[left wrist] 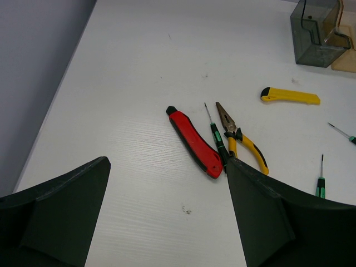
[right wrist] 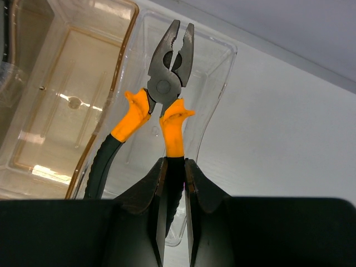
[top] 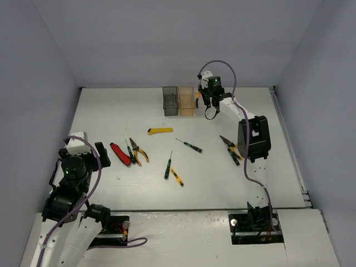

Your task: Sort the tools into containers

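White tabletop [top: 222,172] below; right pincer [right wrist: 175,164] grips orange pliers [right wrist: 167,83] over clear bin [right wrist: 219,61]; left pincer [left wrist: 167,164] gapes wide, empty.

Flat matte white tabletop [top: 105,117] with faint wood grain, marked by a few small dark specks [left wrist: 186,210]. Enclosed on three sides by plain pale lavender-grey walls [top: 167,39]. Thin dark seam [top: 183,210] across near edge.
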